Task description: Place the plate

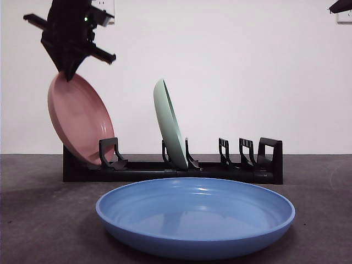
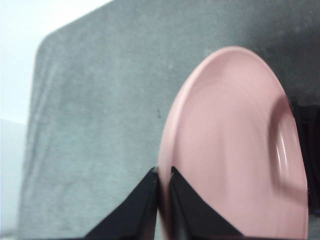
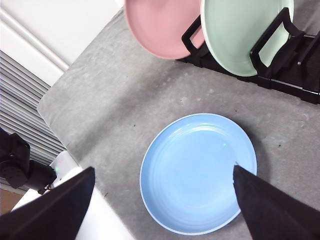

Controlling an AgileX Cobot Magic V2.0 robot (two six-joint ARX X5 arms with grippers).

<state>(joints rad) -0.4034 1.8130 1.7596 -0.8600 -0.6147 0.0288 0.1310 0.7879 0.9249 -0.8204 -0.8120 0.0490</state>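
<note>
left claw point(image 1: 69, 74) pinched on pink plate point(image 1: 80, 118) rim at 12 o'clock | tilted in rack point(image 1: 176, 168) end slot | right claw point(image 3: 162, 200) wide open, empty, over blue plate point(image 3: 198, 172)

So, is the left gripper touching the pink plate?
Touching. The left wrist view shows the left gripper closed on the pink plate rim.

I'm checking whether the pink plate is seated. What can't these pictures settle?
- Pink plate: its bottom edge hides behind the rack prong in the front view.
- Left wrist view: blurred; the left hand covers the rim, and the picture's edge cuts the rack.
- Right wrist view: top edge cuts the plate.
</note>
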